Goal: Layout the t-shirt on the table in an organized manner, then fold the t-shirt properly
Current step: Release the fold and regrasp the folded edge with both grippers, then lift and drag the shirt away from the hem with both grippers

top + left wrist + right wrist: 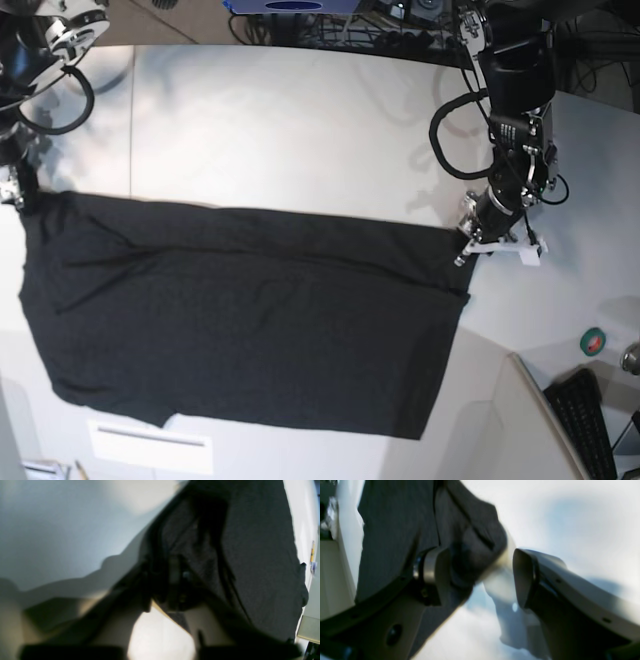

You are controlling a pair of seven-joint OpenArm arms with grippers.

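Observation:
The black t-shirt (240,320) lies spread wide and mostly flat on the white table (300,130), plain side up, with a few creases near its left end. At its top right corner my left gripper (468,248) is shut on the t-shirt; in the left wrist view dark cloth (262,555) bunches up at the gripper (175,587). Over the top left corner, my right gripper (14,192) stands open. In the right wrist view the cloth's corner (470,545) rests against one finger (435,565), apart from the other finger (525,575).
A thin dark seam (132,120) crosses the table at the left. A green tape roll (594,342) and a keyboard (585,420) sit at the lower right. A white label (150,445) lies at the front edge. Cables run along the back.

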